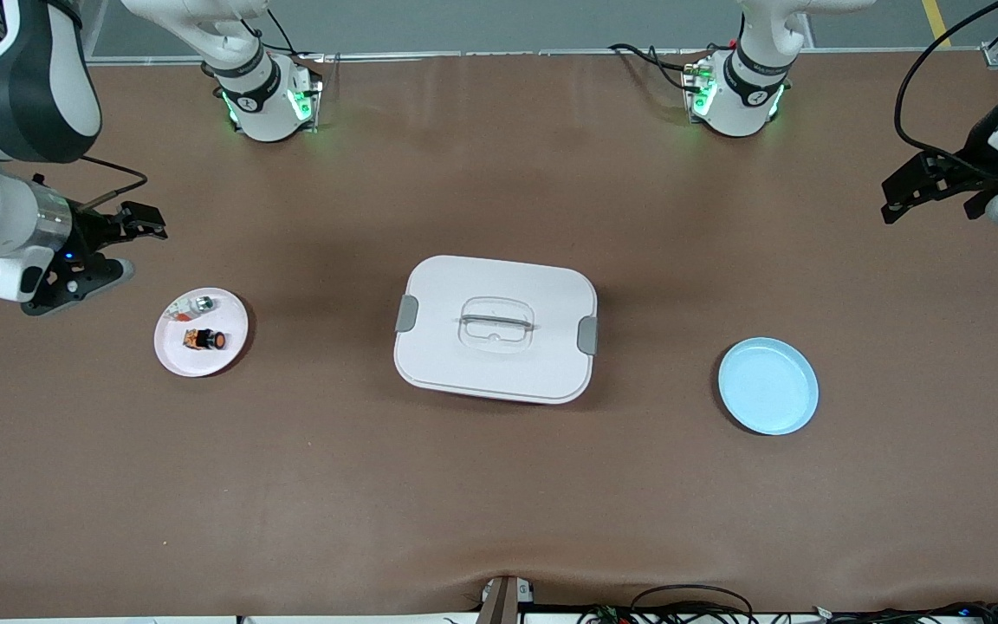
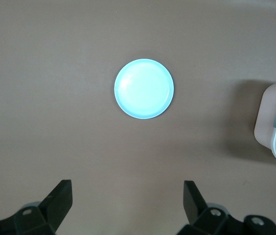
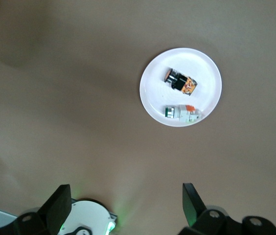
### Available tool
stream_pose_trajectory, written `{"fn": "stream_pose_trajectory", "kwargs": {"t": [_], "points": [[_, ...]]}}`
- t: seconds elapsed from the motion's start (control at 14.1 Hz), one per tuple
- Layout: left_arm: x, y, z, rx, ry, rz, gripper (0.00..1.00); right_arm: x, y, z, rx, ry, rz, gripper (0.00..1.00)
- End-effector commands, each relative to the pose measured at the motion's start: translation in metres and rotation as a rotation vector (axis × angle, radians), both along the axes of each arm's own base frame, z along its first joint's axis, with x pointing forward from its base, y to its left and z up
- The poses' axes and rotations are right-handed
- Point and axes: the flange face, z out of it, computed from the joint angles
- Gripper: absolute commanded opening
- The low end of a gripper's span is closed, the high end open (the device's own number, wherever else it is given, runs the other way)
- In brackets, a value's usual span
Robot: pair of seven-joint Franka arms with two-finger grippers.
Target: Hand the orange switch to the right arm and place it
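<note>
Orange switch [image 1: 204, 339] — stubby, black, orange-ended — lies on pink plate [image 1: 174, 357]; left gripper [image 2: 128, 200] and right gripper [image 3: 127, 203] spread, empty.

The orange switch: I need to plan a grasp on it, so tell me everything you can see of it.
The orange switch is a tiny stubby black cylinder with orange bands and a round orange end. It lies on its side on the small white plate toward the right arm's end of the table, beside a silvery-clear piece that lies farther from the front camera. The two do not touch. Nothing grips it: the right pincer is open, up in the air off to the plate's side.
</note>
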Motion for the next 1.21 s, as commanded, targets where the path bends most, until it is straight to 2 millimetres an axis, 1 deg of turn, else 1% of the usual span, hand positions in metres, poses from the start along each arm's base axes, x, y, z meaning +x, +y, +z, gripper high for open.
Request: {"fn": "stream_pose_trajectory", "kwargs": {"t": [0.0, 0.35, 0.5, 0.78, 0.99, 1.06, 1.14], "points": [[-0.005, -0.001, 0.003, -0.014, -0.012, -0.021, 1.0, 0.001, 0.0, 0.014, -0.043, -0.013, -0.138, 1.0], [-0.005, -0.001, 0.003, -0.014, -0.012, -0.021, 1.0, 0.008, -0.004, 0.03, -0.044, -0.055, -0.157, 1.0], [-0.005, -0.001, 0.003, -0.014, -0.012, -0.021, 1.0, 0.011, -0.006, 0.039, -0.044, -0.075, -0.171, 1.0], [-0.005, -0.005, 0.002, -0.013, -0.009, -0.028, 1.0, 0.012, 0.003, 0.041, -0.019, -0.072, -0.297, 1.0], [-0.005, -0.005, 0.003, -0.013, -0.009, -0.028, 1.0, 0.015, 0.001, 0.056, -0.017, -0.104, -0.308, 1.0], [-0.005, -0.005, 0.003, -0.013, -0.008, -0.028, 1.0, 0.016, 0.001, 0.066, -0.019, -0.124, -0.329, 1.0], [-0.005, -0.007, 0.002, -0.012, -0.008, -0.031, 1.0, 0.018, -0.002, 0.074, -0.035, -0.139, -0.388, 1.0]]}}
